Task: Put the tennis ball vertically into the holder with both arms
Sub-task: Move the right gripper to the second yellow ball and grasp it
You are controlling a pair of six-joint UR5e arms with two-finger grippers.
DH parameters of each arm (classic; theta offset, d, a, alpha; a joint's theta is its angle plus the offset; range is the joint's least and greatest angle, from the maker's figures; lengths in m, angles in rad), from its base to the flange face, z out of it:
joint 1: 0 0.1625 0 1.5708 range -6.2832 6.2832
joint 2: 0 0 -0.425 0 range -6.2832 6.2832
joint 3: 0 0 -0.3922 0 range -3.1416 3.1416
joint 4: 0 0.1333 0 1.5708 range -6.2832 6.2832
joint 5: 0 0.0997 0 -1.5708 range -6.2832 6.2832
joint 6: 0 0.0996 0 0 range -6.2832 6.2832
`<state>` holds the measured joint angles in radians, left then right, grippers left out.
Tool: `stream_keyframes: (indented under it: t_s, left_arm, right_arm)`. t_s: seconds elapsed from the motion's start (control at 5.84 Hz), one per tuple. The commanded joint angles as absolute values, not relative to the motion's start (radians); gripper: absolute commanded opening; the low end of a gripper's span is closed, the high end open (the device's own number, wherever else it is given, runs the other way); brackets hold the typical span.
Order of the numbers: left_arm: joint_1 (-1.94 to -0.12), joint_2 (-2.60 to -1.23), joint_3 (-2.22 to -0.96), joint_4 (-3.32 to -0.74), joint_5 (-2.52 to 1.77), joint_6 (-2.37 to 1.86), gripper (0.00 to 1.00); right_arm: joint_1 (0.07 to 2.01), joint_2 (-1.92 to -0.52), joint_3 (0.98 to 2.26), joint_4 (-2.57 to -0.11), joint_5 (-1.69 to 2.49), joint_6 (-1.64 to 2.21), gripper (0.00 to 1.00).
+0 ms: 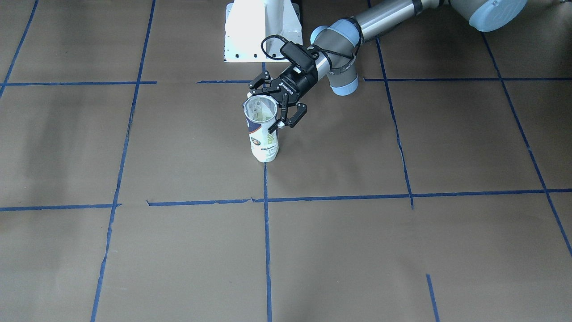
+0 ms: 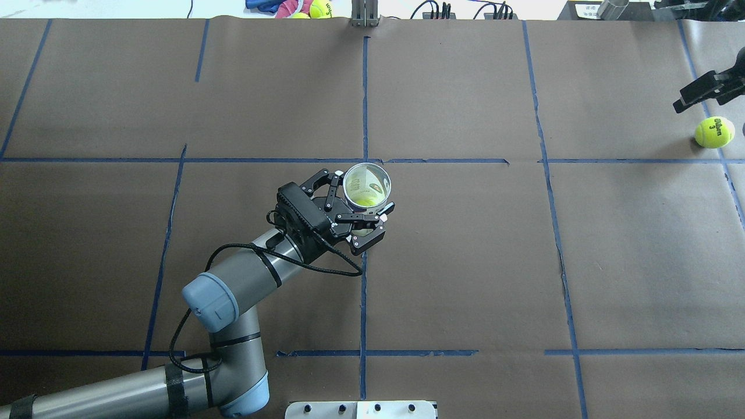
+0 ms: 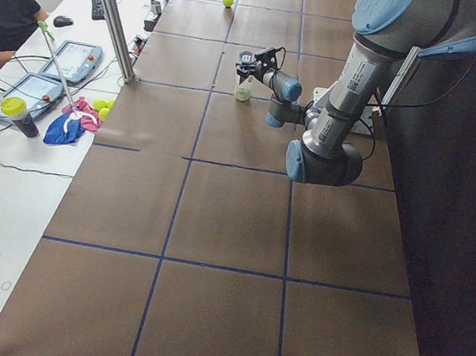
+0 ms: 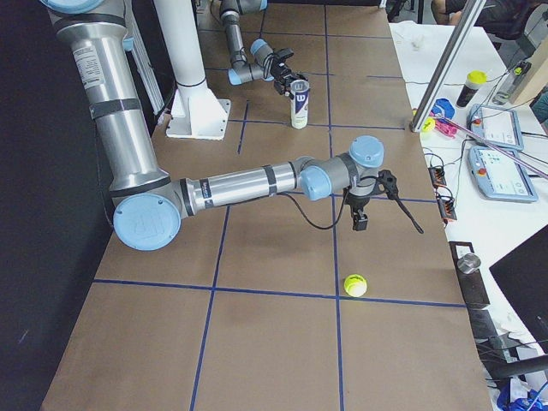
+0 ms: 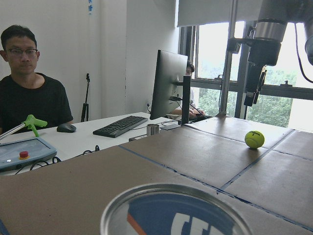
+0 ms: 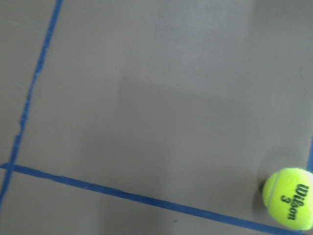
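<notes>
While the left gripper was open around the upper part of the can, which stood upright near the frame's middle, the tennis ball lay loose on the table at the far right edge. The step in hand therefore looked like the pickup. The right gripper hung just above the ball, jaws apparently spread and empty. Next it would need to drop over the ball, close on it, then carry it over the can's mouth. Only the overhead view showed something yellow-green already inside the can. The front view missed the ball and right gripper altogether, while the right wrist view caught the ball in its lower right corner.
</notes>
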<state>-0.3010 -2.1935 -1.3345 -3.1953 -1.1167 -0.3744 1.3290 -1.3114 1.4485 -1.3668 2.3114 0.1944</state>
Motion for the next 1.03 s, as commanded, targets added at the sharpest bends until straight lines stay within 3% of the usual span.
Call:
stream_keyframes:
  t_s: [0.0,0.17,0.86]
  left_arm:
    - [-0.301,-2.195,-1.335,-3.194,-1.117,-0.374,0.95]
    - [-0.301,-2.195,-1.335,-3.195,-1.117,-0.374,0.95]
    - [-0.296,-2.195,-1.335,-3.194,-1.117,-0.374,0.95]
  right_arm:
    - [1.336,-1.287,1.245,-1.25,2.228,0.153,0.97]
    - [1.33,-1.279,1.165,-1.159,2.17,0.153,0.97]
    - [1.26,-1.282,1.141,-1.146,2.049,0.149,0.97]
